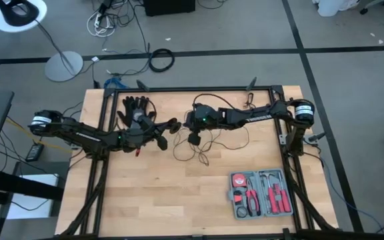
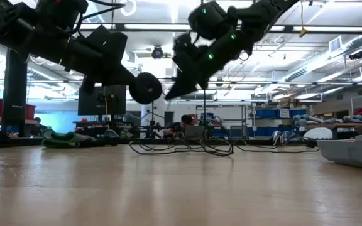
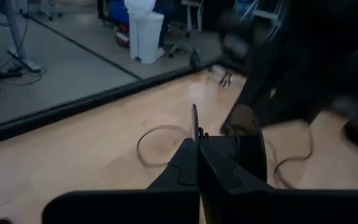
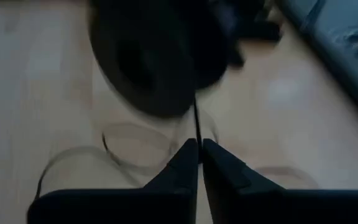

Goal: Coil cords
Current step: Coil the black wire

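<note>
The two grippers meet above the back part of the wooden table, just beside the black glove that lies near the table's rear edge. The left gripper reaches away from the glove with its fingers pressed together on the rim of the cord's small round disc, which stands up from between their tips. The right gripper comes from the opposite side to almost touch it, its fingers drawn narrow with the thin black cord running up between them. The cord's small round disc is held in the air between the grippers, clear of the tabletop. The rest of the cord lies in loose loops on the table, farther from the glove than the grippers. A grey tool case sits well apart from the glove, toward the table's front.
</note>
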